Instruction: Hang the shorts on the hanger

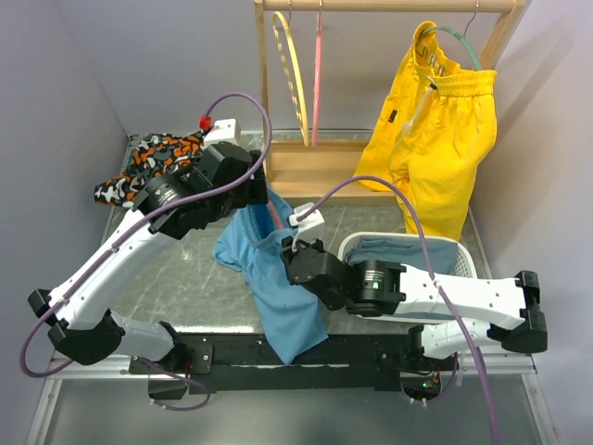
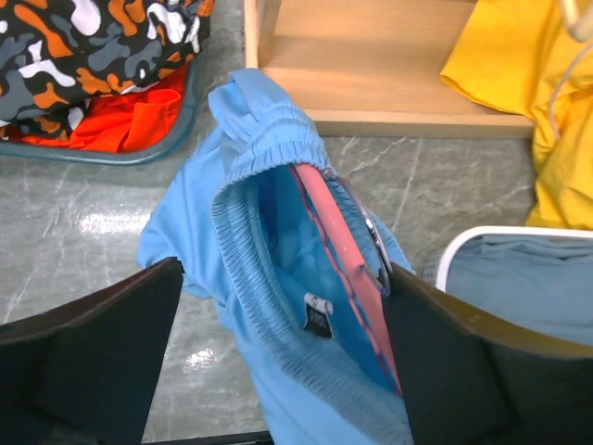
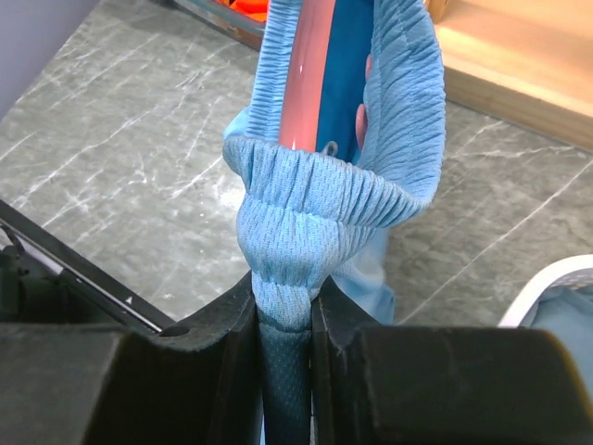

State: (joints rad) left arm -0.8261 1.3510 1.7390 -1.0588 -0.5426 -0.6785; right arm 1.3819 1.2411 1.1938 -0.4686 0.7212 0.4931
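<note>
A grey marbled bench (image 1: 176,283) sits between plain grey walls, with a wooden rack (image 1: 310,171) at the back edge.

The right jaws are pinched narrowly on a bunched fold of the elastic waistband (image 3: 310,209) of the shorts (image 1: 283,297). The fabric is squeezed between the two dark fingers (image 3: 222,357). The left jaws stand wide. One finger (image 2: 102,343) is on each side of the open waist and neither is closed on anything, though the right-hand one sits just beside the cloth.

The shorts hang in the middle of the bench between the two arms, the legs trailing down toward the near edge. The hanger (image 2: 341,246) lies inside the stretched waist opening, with the waistband wrapped around its pink frame.

To the right, just beside the shorts, a white basket (image 1: 357,243) holds more blue cloth. Yellow shorts (image 1: 445,139) hang from the rack on a teal hanger (image 1: 459,37). At the left rear, an orange, black and white patterned garment (image 1: 153,158) is heaped in a grey tray (image 2: 181,120).
</note>
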